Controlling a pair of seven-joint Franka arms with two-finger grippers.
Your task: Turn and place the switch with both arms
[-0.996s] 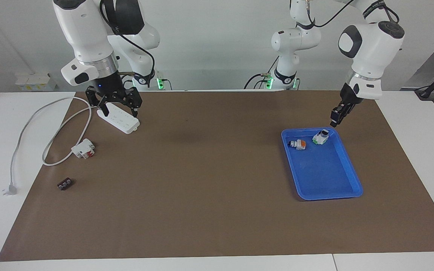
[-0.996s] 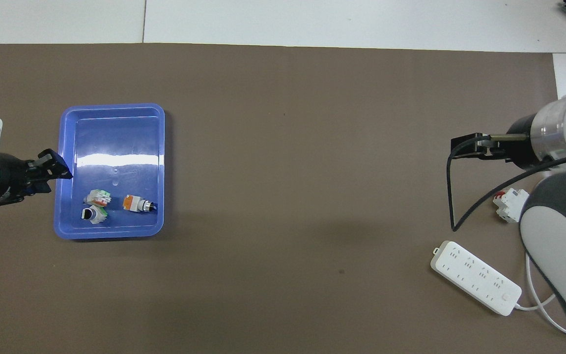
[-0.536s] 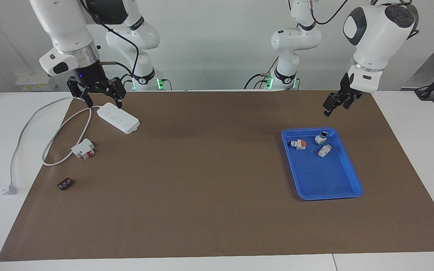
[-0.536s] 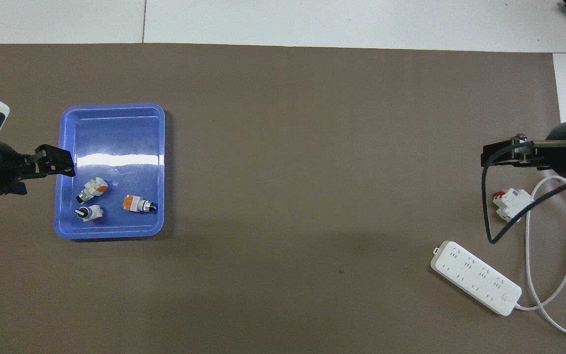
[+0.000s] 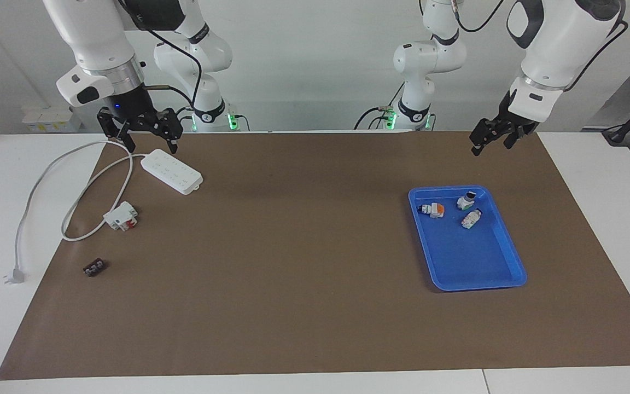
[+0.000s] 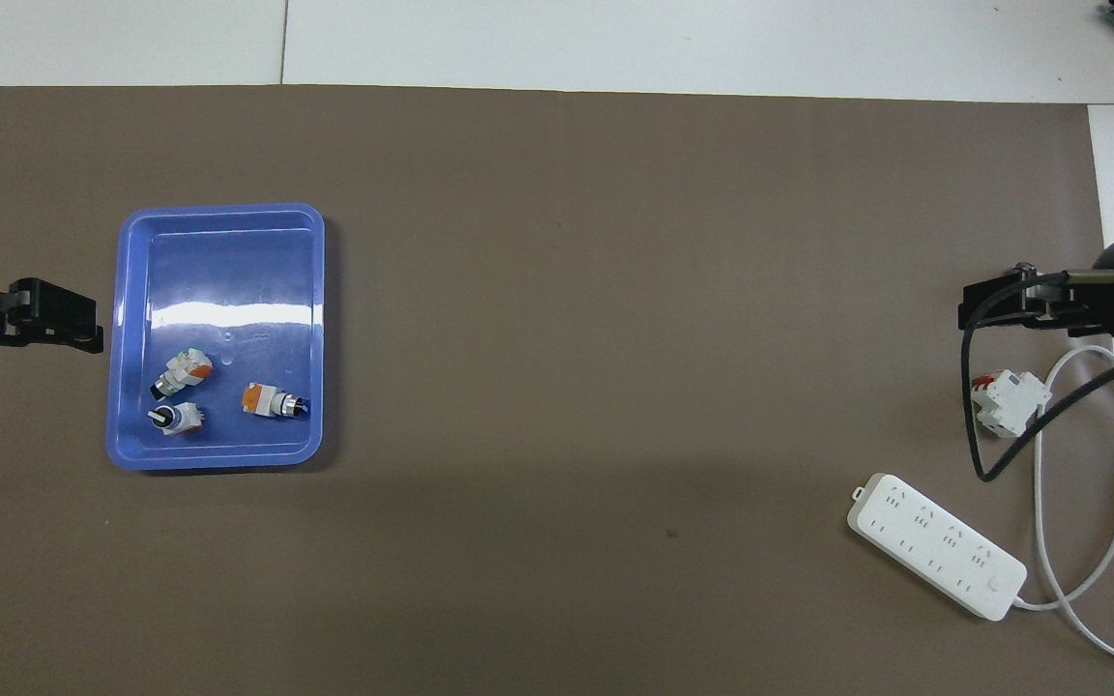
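Note:
The switch [image 5: 432, 209] [image 6: 274, 400], with its orange block end, white body and small black knob, lies on its side in the blue tray [image 5: 479, 273] [image 6: 219, 251], at the tray's end nearer the robots. My left gripper [image 5: 490, 146] [image 6: 83, 320] hangs open and holds nothing. It is raised over the mat just off the tray's edge, toward the left arm's end of the table. My right gripper [image 5: 151, 148] [image 6: 968, 311] is open with nothing in it, up over the mat by the power strip's cable.
Two other small switches [image 5: 466, 200] [image 5: 471, 218] lie in the tray beside the switch. A white power strip [image 5: 171, 171] [image 6: 934, 544] with a looping cable, a white-and-red block [image 5: 121, 215] [image 6: 1002, 401] and a small black part [image 5: 94, 267] lie toward the right arm's end.
My left gripper opened wider, rose and drew away from the tray. Two switches that sat together in the tray now lie apart. My right gripper shifted toward its own end.

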